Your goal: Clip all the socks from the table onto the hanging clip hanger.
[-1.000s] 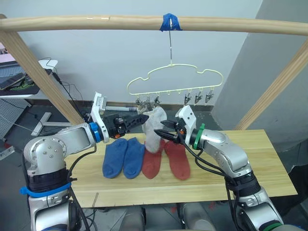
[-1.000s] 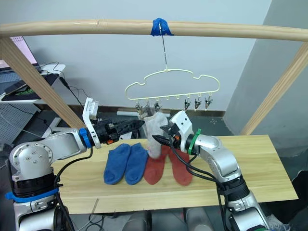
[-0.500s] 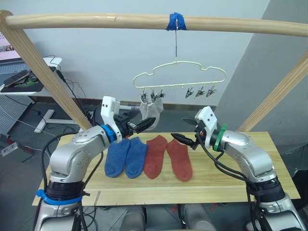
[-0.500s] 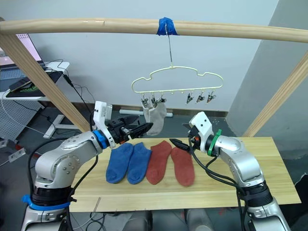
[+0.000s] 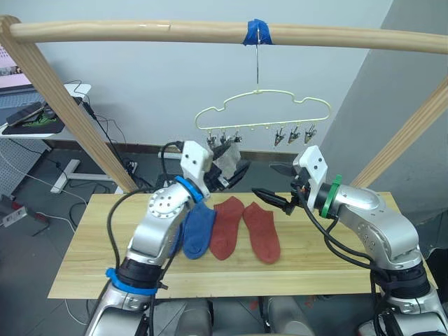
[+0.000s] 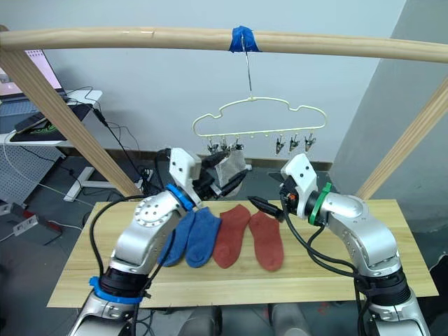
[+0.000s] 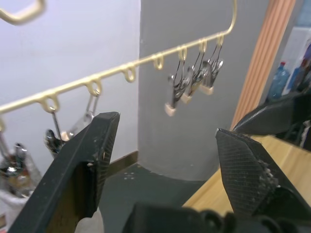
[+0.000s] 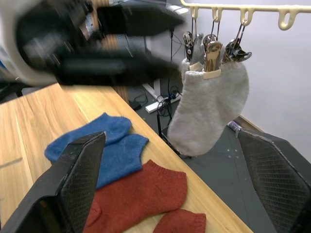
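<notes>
Grey knit ankle socks (image 8: 209, 109) hang pinched in the leftmost small metal clips of the thin pale yellow wire clip hanger (image 5: 262, 112), just ahead of and above the left tool (image 5: 234, 175), so that side of the rail is already taken. The left tool's black fingers (image 7: 87, 165) are spread wide and hold nothing; judging by that, it has no sock to clip yet. Three metal clips (image 7: 192, 85) at the far end of the rail hang bare, above the right tool (image 5: 269, 196), whose fingers are also parted and empty. Below and between both tools, on the light wooden plank counter (image 5: 91, 259), lie two blue socks (image 6: 196, 234) and two rust red socks (image 6: 252, 238), flat and side by side, within reach for the next pick
</notes>
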`<state>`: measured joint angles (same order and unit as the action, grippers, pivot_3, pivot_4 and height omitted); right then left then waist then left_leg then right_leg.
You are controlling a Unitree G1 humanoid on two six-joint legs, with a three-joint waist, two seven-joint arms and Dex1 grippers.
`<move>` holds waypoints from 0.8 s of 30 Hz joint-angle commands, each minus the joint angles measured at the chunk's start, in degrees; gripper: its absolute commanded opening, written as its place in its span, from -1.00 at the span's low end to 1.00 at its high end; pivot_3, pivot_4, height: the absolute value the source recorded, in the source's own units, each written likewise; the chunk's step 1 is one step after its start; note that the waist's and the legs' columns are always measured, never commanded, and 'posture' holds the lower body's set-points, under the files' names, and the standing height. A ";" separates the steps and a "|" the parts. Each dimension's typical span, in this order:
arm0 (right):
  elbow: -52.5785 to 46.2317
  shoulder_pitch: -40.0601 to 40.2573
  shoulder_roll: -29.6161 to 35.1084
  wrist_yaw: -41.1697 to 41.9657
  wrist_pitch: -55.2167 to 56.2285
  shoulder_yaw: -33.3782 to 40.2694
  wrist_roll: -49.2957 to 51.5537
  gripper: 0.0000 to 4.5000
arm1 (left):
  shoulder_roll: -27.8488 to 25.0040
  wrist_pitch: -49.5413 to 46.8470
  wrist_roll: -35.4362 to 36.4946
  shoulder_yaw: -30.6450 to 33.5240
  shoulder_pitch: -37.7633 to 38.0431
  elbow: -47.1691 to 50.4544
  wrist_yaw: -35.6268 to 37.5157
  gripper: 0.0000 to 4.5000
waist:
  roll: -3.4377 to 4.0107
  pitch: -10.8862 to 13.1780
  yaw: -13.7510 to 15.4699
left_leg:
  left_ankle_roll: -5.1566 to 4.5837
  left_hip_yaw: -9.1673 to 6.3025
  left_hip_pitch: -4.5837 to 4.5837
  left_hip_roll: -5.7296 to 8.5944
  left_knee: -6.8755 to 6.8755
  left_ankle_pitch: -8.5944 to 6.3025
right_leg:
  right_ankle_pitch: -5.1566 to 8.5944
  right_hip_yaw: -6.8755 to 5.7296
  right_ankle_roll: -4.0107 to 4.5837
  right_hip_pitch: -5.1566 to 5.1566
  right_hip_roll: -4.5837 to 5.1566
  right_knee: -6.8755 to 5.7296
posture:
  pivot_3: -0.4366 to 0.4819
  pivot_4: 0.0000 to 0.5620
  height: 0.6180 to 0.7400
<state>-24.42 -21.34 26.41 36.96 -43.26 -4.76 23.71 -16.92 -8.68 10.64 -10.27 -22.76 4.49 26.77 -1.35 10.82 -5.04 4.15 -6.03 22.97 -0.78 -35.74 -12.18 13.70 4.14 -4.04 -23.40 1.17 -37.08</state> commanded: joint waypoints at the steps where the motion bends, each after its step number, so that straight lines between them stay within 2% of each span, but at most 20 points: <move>1: -3.04 0.15 -0.06 -1.25 -0.38 1.34 1.19 1.00 | 2.84 5.17 -3.39 -0.19 -2.50 -5.03 -2.13 0.63 | 0.00 0.00 -0.03 | 0.00 0.00 0.00 0.00 0.00 0.00 | -0.01 0.00 0.00 0.00 0.00 0.00 | -0.37 -0.54 1.00; 6: -3.49 0.54 0.05 -1.88 -0.77 1.50 1.58 1.00 | 5.35 8.73 -5.77 0.14 -4.70 -10.48 -3.06 0.63 | 0.00 0.00 -0.10 | 0.00 0.01 0.01 0.00 -0.06 0.00 | -0.03 0.01 -0.05 0.02 0.00 0.00 | -0.37 -0.54 1.00; 10: -3.91 0.74 0.10 -2.67 -1.16 1.53 1.66 1.00 | 7.16 12.26 -7.30 2.21 -8.76 -18.80 -6.18 0.63 | 0.00 0.00 -0.16 | 0.00 0.00 0.01 0.01 -0.08 0.00 | -0.05 0.00 -0.07 0.02 -0.01 0.00 | -0.43 -0.55 1.00; 15: -4.28 0.92 0.24 -3.32 -1.43 1.86 1.74 1.00 | 7.95 13.48 -8.65 4.03 -10.24 -22.60 -9.32 0.63 | 0.00 0.00 -1.13 | 0.00 0.00 0.01 0.01 -0.08 0.00 | -0.06 0.01 -0.09 0.04 -0.01 0.00 | -0.44 -0.56 1.00; 24: -4.49 0.92 0.16 -4.18 -1.72 1.75 2.02 1.00 | 8.28 15.68 -8.47 5.05 -13.49 -29.10 -8.09 0.63 | 0.00 0.00 -1.71 | 0.00 -0.01 0.00 0.01 -0.13 0.00 | -0.08 0.01 -0.13 0.06 -0.01 -0.04 | -0.46 -0.56 1.00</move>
<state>-25.80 -20.00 26.45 33.11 -45.38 -4.30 24.83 -8.80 5.32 2.53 -5.82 -34.90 -24.82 18.33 -1.35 10.81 -6.75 4.14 -6.04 22.97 -0.76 -35.88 -12.18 13.62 4.14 -4.17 -23.33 1.16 -37.12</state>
